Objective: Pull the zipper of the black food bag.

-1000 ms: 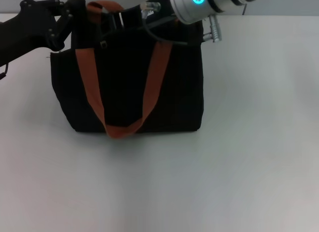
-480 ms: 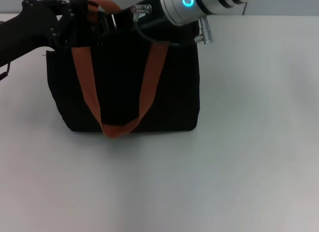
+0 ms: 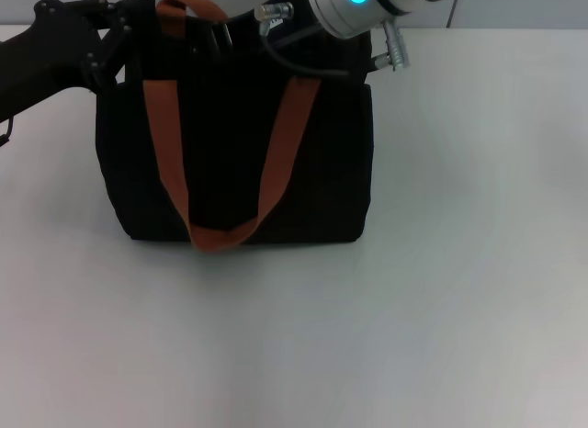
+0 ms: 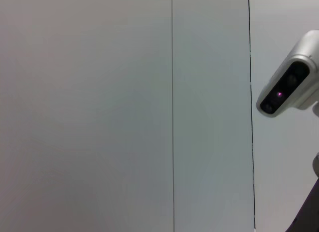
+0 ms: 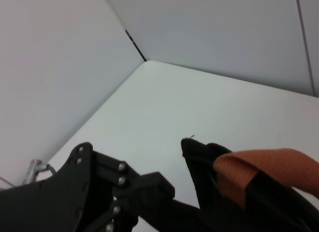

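The black food bag (image 3: 230, 152) stands upright on the white table, with an orange-brown strap hanging down its front. My left gripper (image 3: 129, 28) is at the bag's top left corner and looks shut on its edge. In the right wrist view the left gripper (image 5: 149, 192) reaches the bag's raised corner (image 5: 202, 162) beside an orange strap (image 5: 264, 167). My right gripper (image 3: 216, 33) is over the bag's top edge, between the straps, its tip hidden against the black fabric. The zipper and its silver pull tab are hidden.
The white table (image 3: 413, 309) stretches in front of and to the right of the bag. Grey wall panels stand behind it. The left wrist view shows only wall and a silver camera housing (image 4: 291, 85).
The bag shifted a little to the left, then back to the right, with my right arm moving the same way above it. The left gripper stayed at the top left corner.
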Controlling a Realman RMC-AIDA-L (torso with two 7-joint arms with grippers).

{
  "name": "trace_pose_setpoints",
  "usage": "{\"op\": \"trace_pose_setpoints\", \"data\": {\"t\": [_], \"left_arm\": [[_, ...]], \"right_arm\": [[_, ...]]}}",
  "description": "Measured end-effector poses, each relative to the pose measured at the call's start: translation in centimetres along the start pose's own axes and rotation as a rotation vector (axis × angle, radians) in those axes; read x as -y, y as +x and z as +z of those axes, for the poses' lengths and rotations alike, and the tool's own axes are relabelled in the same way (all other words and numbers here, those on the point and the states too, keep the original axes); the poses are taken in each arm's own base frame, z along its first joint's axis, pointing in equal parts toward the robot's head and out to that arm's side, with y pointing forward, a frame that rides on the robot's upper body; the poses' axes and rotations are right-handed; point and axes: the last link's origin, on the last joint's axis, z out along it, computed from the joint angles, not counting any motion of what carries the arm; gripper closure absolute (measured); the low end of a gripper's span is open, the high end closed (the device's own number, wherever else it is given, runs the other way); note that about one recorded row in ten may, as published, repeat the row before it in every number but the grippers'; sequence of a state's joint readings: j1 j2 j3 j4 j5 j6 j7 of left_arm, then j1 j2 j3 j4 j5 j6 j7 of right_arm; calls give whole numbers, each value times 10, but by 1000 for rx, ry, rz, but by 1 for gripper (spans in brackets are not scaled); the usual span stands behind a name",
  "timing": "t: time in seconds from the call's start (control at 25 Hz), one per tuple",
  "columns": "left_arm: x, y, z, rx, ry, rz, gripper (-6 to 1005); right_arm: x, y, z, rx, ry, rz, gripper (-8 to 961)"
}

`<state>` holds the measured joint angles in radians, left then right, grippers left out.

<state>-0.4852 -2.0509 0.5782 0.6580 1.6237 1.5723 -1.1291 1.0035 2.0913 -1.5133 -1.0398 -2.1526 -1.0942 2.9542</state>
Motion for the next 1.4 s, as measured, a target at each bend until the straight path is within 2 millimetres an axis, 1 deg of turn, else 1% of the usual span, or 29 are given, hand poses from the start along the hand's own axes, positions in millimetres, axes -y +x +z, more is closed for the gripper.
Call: {"op": "trace_pose_setpoints", "data": {"t": [0.24, 0.44, 0.48, 0.64, 0.68, 0.72, 1.0, 1.08, 1.12, 1.28, 1.4], "left_arm": [[1, 0, -1, 4, 7, 0, 971], [4, -1, -6, 1, 33, -2, 971], [5, -1, -8, 1, 40, -2, 971], [7, -1, -10, 4, 49, 0, 972], [8, 0, -11, 6, 53, 1, 972], [9, 0, -11, 8, 56, 2, 972], [12, 0, -14, 11, 78, 3, 972], [13, -1, -15, 13, 84, 4, 971], [13, -1, -15, 13, 84, 4, 971], [13, -1, -14, 15, 82, 6, 972], [13, -1, -14, 15, 79, 6, 972]], "right_arm": [[1, 1, -3, -37, 26, -23, 956], [11, 1, -10, -33, 56, -8, 956], [16, 1, -15, -27, 70, -4, 956], [23, 1, -21, -17, 91, 6, 956], [28, 1, -25, -11, 106, 13, 956], [28, 1, -25, -11, 106, 13, 957], [44, 6, -48, 18, 148, 36, 957], [52, 12, -59, 36, 166, 53, 957], [52, 12, -59, 36, 166, 53, 957], [61, 21, -75, 79, 176, 86, 958], [61, 24, -77, 89, 159, 98, 958]]}}
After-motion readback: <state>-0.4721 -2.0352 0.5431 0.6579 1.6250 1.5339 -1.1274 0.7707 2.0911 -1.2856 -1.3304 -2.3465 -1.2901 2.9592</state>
